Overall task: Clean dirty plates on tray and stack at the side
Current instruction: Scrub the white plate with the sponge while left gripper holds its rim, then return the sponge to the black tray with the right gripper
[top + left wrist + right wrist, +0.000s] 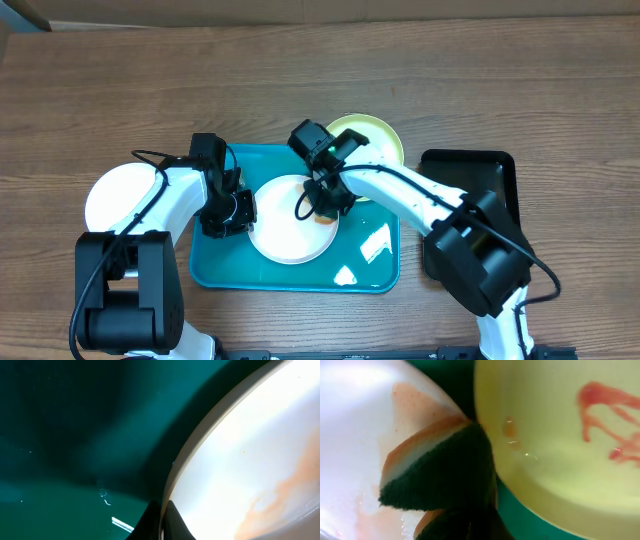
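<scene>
A white plate with orange-brown smears lies on the teal tray. My left gripper is shut on this plate's left rim; the left wrist view shows the fingers pinching the rim, with the plate and the tray around them. My right gripper is shut on an orange and dark green sponge pressed on the white plate. The light green plate sits at the tray's far right edge, with red sauce on it. A second white plate lies on the table to the left.
A narrow black tray stands right of the teal tray. The wooden table stretches behind. The green plate's rim is close beside the sponge.
</scene>
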